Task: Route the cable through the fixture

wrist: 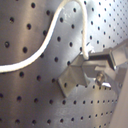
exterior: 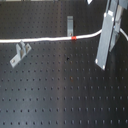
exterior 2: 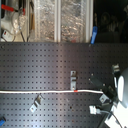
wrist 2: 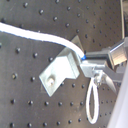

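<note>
With the claw (wrist 2: pixel 86 61) clenched on the cable (exterior: pixel 45 39) directly over a clip (wrist 2: pixel 59 73), lower the cord squarely into the clip's slot, keeping tension along the board (exterior: pixel 60 95).

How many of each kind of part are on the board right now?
cable: 1
metal clips: 3, two in the first exterior view, one more in the second wrist view
Total: 4
</note>
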